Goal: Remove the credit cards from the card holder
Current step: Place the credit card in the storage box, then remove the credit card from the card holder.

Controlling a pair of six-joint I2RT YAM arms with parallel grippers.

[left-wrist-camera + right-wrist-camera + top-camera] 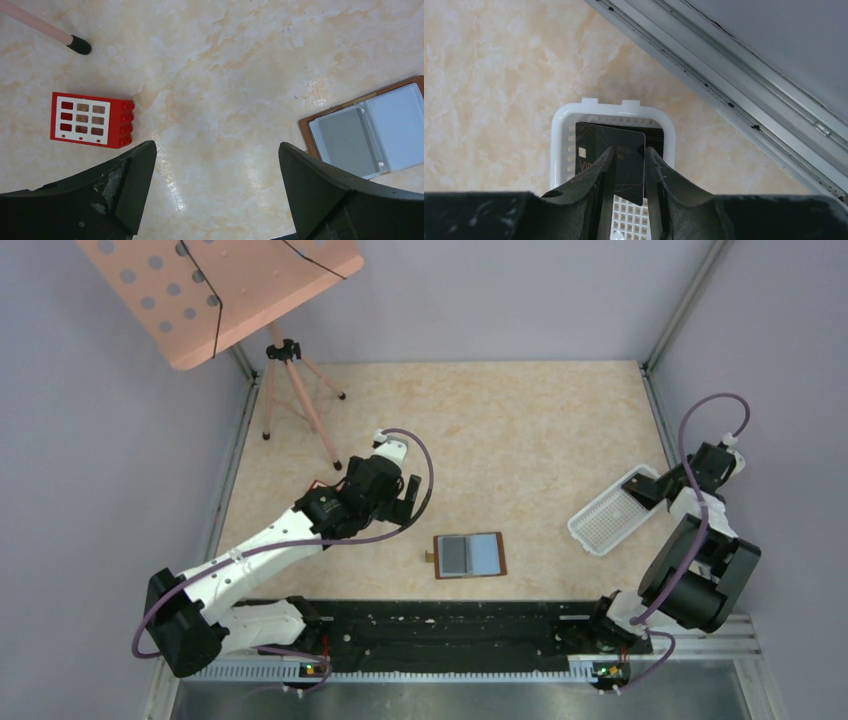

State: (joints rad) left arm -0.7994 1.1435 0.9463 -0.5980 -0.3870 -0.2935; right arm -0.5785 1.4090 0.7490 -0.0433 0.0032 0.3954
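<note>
Bare tabletop [520,440] is lying open at the card holder's [469,555] twelve o'clock; stand legs [318,423] are crowding ten, a white tray [600,525] is blocking three.

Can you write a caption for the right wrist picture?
Black card at the white tray, between the right tool's parted fingers.

Worktop [540,430]: beige, marbled.
- Card holder [469,555]: 6 o'clock, lying open and flat, brown border, blue-grey inside, small tab on 9 o'clock edge.
- White perforated tray [605,525]: 3 o'clock, set askew.
- Right gripper [643,488]: over tray's 1 o'clock end; jaws slightly open.
- Left gripper [400,502]: 10 o'clock of card holder, apart from it.
- Red block [318,483]: 9 o'clock, mostly hidden by left arm [260,545].
- Pink music stand [290,390]: 10 o'clock, on tripod.
</note>
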